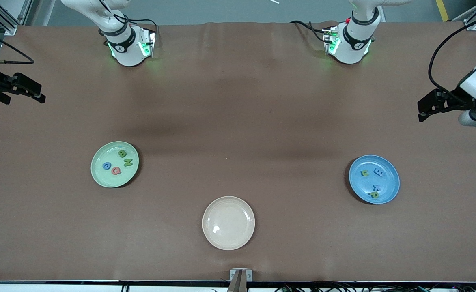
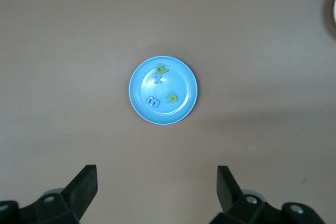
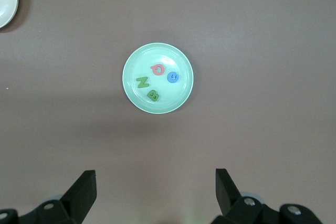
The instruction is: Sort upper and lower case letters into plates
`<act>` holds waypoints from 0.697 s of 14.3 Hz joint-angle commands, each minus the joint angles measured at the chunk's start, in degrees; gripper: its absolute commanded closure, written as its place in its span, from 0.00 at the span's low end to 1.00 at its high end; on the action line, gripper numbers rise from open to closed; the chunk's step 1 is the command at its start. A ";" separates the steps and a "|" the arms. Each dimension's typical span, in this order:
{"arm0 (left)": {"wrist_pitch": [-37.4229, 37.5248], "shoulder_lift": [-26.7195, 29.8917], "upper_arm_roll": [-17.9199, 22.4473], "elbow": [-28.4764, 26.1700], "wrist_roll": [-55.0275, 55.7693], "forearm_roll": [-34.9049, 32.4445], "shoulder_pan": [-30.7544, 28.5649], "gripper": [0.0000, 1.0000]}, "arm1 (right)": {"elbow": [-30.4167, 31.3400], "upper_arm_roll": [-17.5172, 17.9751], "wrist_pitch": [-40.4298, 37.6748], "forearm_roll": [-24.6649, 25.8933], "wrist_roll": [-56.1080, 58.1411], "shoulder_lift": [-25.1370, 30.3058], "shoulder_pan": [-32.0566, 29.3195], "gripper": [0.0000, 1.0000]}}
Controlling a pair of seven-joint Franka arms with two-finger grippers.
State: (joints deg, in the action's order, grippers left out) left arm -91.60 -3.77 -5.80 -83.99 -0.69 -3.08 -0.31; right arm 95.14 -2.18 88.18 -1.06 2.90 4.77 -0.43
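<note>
On the brown table, four capital letter pieces lie in the pale mint round plate and four small ones in the blue round plate, toward opposite ends from the empty cream plate; left pincer and right pincer wait wide open, empty: sorting apparently complete, no next move required.

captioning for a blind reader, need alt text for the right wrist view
A round mint green plate on a brown table holds four chunky letters: red Q, blue G, green N, green B. The right claw is open above it.
</note>
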 commanded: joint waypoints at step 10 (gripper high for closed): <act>0.89 0.35 0.35 1.81 0.95 3.07 -2.67 0.00 | 0.30 0.07 -0.02 -0.08 0.35 0.24 -0.09 0.00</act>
State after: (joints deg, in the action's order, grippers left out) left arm -91.59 -3.77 -5.58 -82.65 -0.02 -1.23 -1.81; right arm 95.15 -2.15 88.18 -1.06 2.90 4.76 -0.42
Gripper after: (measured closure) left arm 0.000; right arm 0.000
